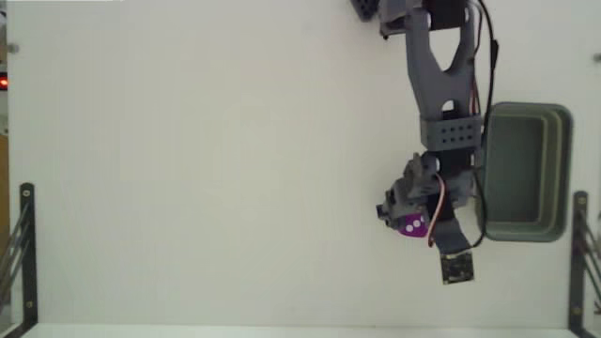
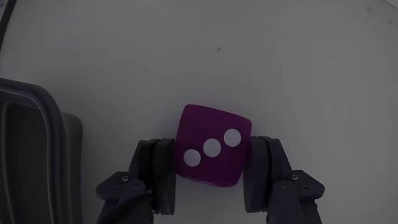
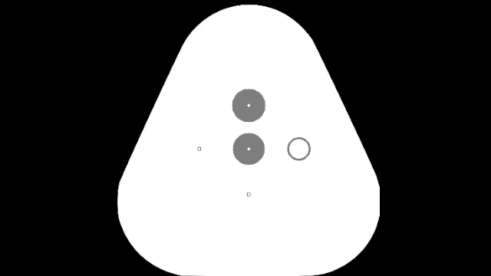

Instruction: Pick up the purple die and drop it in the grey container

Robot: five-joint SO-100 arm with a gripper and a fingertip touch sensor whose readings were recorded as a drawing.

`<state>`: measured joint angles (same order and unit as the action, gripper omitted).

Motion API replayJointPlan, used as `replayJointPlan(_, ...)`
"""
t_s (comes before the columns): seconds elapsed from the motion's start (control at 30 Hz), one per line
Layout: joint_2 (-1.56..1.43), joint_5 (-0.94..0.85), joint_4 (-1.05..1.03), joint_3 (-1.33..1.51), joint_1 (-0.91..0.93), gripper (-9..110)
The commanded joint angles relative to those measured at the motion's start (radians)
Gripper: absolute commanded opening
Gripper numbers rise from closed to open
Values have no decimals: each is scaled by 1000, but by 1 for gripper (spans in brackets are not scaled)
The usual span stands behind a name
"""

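The purple die (image 2: 211,146) sits between my gripper's two grey fingers (image 2: 155,171), three white pips facing the wrist camera. My gripper (image 2: 210,163) is shut on it, both pads pressed against its sides. In the fixed view the die (image 1: 410,225) shows as a small magenta spot under the arm's end, where the gripper (image 1: 409,222) is, just left of the grey container (image 1: 561,169). The grey container's rim (image 2: 37,124) enters the wrist view at the left edge. Whether the die rests on the white table or hangs above it cannot be told.
The grey arm (image 1: 441,75) reaches down from the top of the fixed view. A small dark camera board (image 1: 458,268) sits below the die. Black brackets (image 1: 26,249) stand at the left and right table edges (image 1: 580,253). White table spreads wide to the left.
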<state>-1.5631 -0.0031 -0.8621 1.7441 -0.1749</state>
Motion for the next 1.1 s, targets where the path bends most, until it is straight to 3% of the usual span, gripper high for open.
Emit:
replayJointPlan(0.0,-56,3,-30,-68,-2,60)
replayJointPlan(1.07,-15,3,-385,-464,-2,60)
